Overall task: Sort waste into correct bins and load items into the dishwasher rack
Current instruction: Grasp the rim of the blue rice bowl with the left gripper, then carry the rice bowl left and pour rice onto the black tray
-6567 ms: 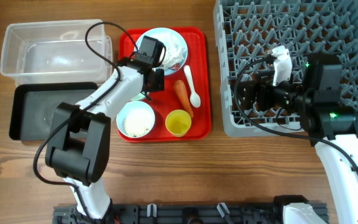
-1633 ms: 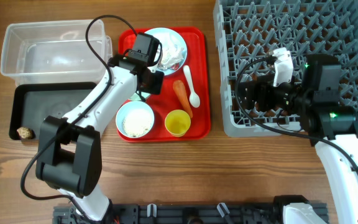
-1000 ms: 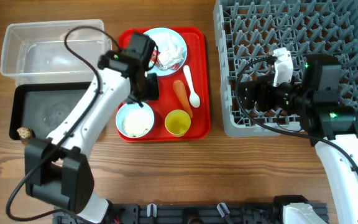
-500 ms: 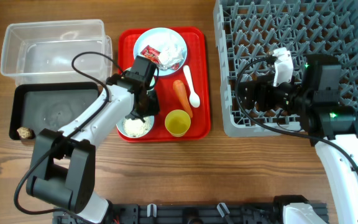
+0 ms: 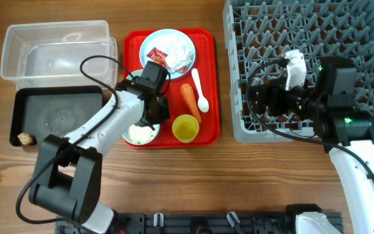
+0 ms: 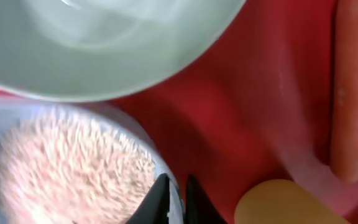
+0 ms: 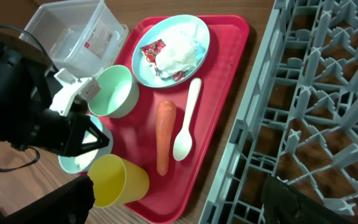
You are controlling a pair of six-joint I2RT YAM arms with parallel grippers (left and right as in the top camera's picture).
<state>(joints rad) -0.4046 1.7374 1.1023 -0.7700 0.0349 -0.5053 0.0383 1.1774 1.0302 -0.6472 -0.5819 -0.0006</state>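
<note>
As seen from overhead, left jaws (image 5: 151,119) down at the lower left of the flat red serving tray (image 5: 208,39), pressed together on the right-hand rim of a round pale blue-green bowl heaped with loose white rice grains (image 5: 137,133). Same grip in the left wrist view: two dark fingertips (image 6: 155,202) astride the thin rim, rice at left, small yellow cup (image 6: 284,202) at lower right, long orange carrot (image 6: 353,93) running up the right edge.

Likely next: carrying the bowl leftward to tip out the rice. Both bins left of the jaws: shallow black rectangular tray (image 5: 57,117) just beside the bowl, clear plastic rectangular tub (image 5: 57,55) above it in frame. Left arm far nearer than the right.

Right jaws (image 5: 257,97) spread wide, holding nothing, over the left edge of the large square grey plastic rack (image 5: 317,39), apart from the red tray.
</note>
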